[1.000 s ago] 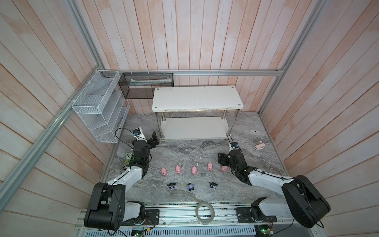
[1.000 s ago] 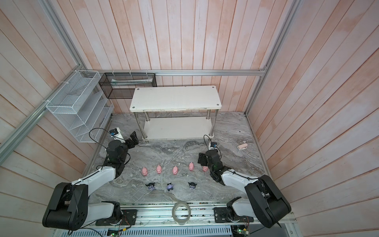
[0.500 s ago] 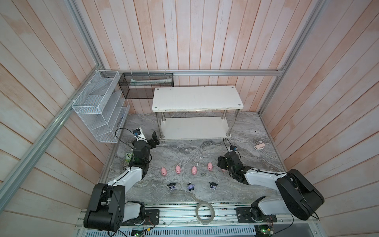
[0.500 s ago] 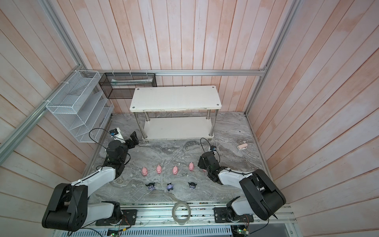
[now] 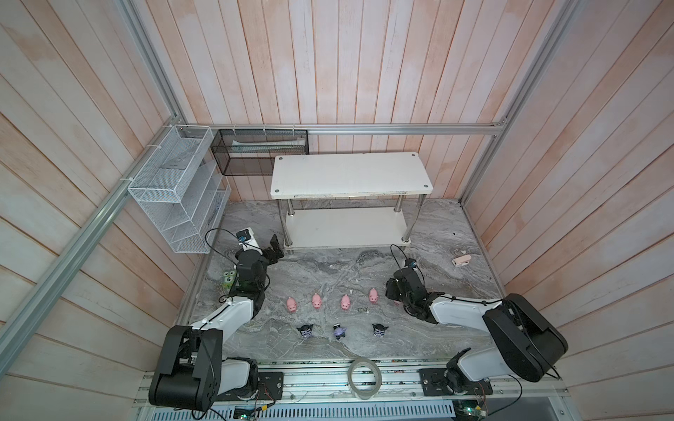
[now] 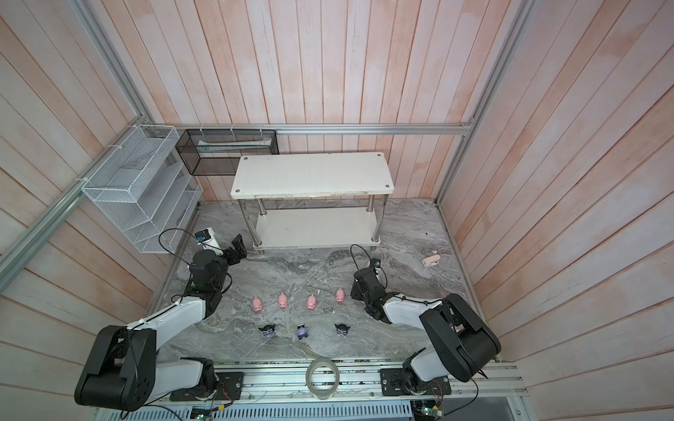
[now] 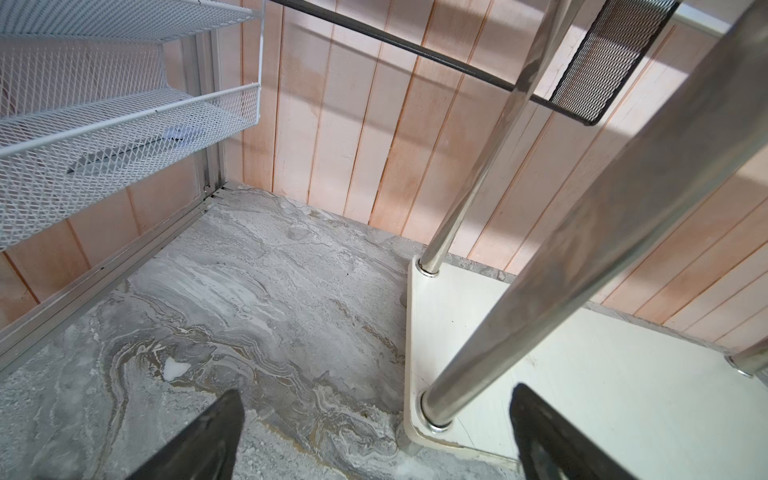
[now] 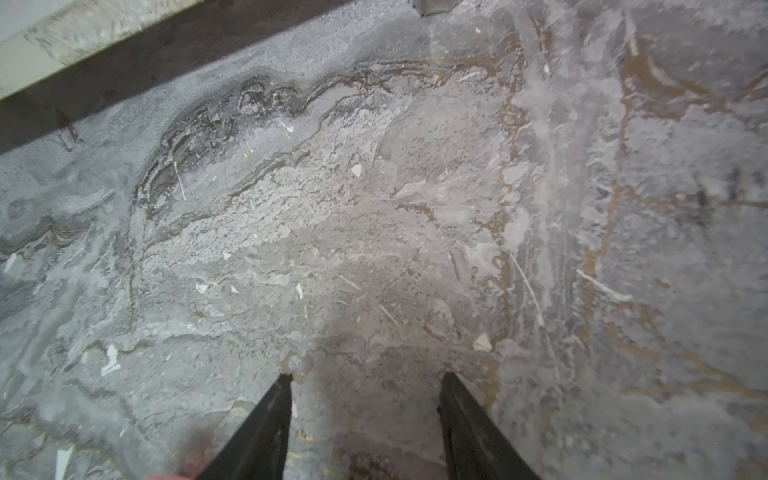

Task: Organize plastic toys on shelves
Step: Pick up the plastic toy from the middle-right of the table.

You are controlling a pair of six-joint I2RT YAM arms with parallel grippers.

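Within the last second the right fingers (image 8: 282, 399) were lowered over the fifth pig, now hidden beneath them, and narrowed; a gap remained and no grip could be confirmed. The left fingers (image 7: 208, 436) were kept released. The remaining toys (image 5: 316, 300) lay on the table (image 5: 328, 269), and the shelves (image 5: 350, 175) were left bare.

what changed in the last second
The right gripper came down over the end pig, jaws narrowing; the pig is now mostly hidden beneath it, and whether it is gripped cannot be told. The left gripper, wide open by the shelf, the other four pigs and the three dark figurines stayed put.
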